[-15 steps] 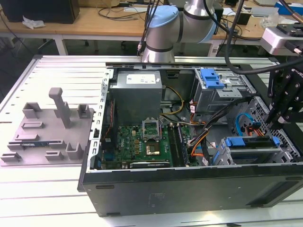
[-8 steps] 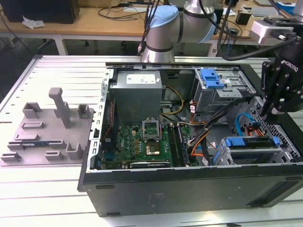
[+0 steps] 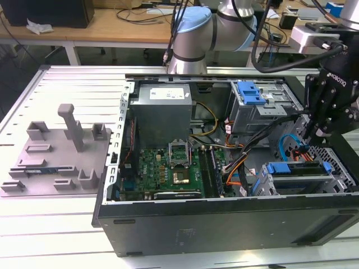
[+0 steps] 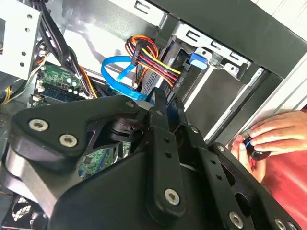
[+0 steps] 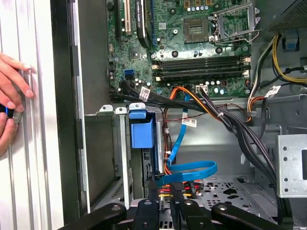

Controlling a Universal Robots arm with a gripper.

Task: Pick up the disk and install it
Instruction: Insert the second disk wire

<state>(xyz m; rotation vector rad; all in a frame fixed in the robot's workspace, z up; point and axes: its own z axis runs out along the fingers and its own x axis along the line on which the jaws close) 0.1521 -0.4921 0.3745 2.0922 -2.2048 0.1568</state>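
The disk [image 3: 296, 175] lies flat in the grey drive cage at the near corner of the open computer case on the exterior view's right, its blue carrier frame showing on top. In the first wrist view the blue carrier end [image 5: 141, 130] sits in the cage slot. My black gripper [image 3: 313, 133] hangs just above and behind that cage. In both wrist views its fingers [image 5: 163, 194] [image 4: 159, 103] are part open with nothing between them, next to a looped blue data cable [image 5: 189, 170].
A person's hand [image 5: 10, 91] [image 4: 273, 135] rests on the table beside the case wall, holding a small dark object. A grey plastic stand [image 3: 56, 152] with upright posts stands on the exterior view's left. Bundled cables [image 3: 241, 162] cross the case next to the motherboard [image 3: 168, 168].
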